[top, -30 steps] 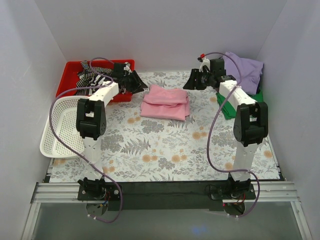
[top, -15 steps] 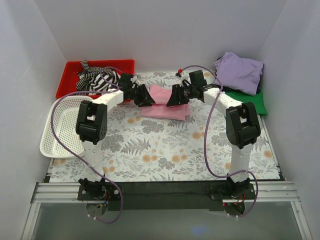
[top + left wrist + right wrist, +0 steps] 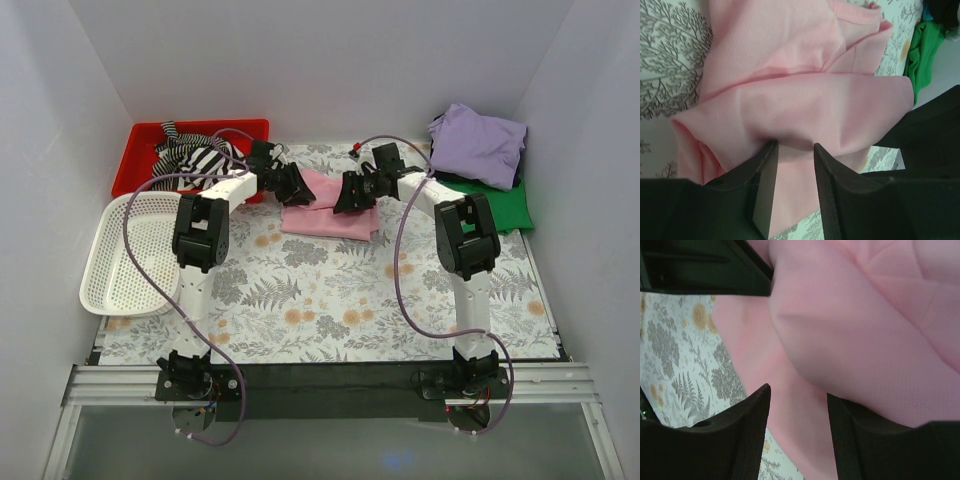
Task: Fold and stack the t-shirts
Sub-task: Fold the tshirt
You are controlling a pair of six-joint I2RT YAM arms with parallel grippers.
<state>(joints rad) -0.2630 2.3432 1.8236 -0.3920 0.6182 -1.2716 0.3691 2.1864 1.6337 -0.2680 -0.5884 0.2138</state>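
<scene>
The light pink t-shirt (image 3: 330,210) lies loosely folded on the floral mat at the back centre. My left gripper (image 3: 297,187) and my right gripper (image 3: 351,192) are over its middle part, facing each other. In the left wrist view the pink shirt (image 3: 790,95) bulges just past the open gripper (image 3: 794,150), whose tips touch a fold. In the right wrist view the pink shirt (image 3: 865,340) fills the frame and the gripper (image 3: 797,392) is open over it. The lavender t-shirt (image 3: 480,145) lies on the green one (image 3: 495,200) at the back right.
A red bin (image 3: 145,150) with striped cloth (image 3: 195,158) stands at the back left. A white basket (image 3: 125,250) sits at the left edge. The green shirt also shows in the left wrist view (image 3: 920,60). White walls enclose the mat.
Both arms have swung inward from the sides to the pink shirt. Their grippers now sit over its middle, close together.
</scene>
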